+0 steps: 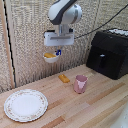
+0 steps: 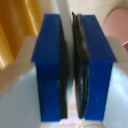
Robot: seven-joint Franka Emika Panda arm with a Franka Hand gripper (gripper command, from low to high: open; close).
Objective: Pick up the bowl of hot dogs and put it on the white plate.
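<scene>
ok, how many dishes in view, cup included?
3. Small bowl held up in the fingers, big plate on the table at the exterior view's left, pink cup right of it.

The gripper (image 1: 56, 51) hangs high above the table (image 1: 100, 105), its fingers (image 2: 50, 70) pinching the rim of the hot dog bowl (image 1: 51, 57). Open air lies below it. The white plate (image 1: 26, 105) sits bare toward the exterior view's left. An orange block (image 1: 64, 78) and pink cup (image 1: 80, 84) stand between centre and right; a black appliance (image 1: 109, 52) blocks the far right.
</scene>
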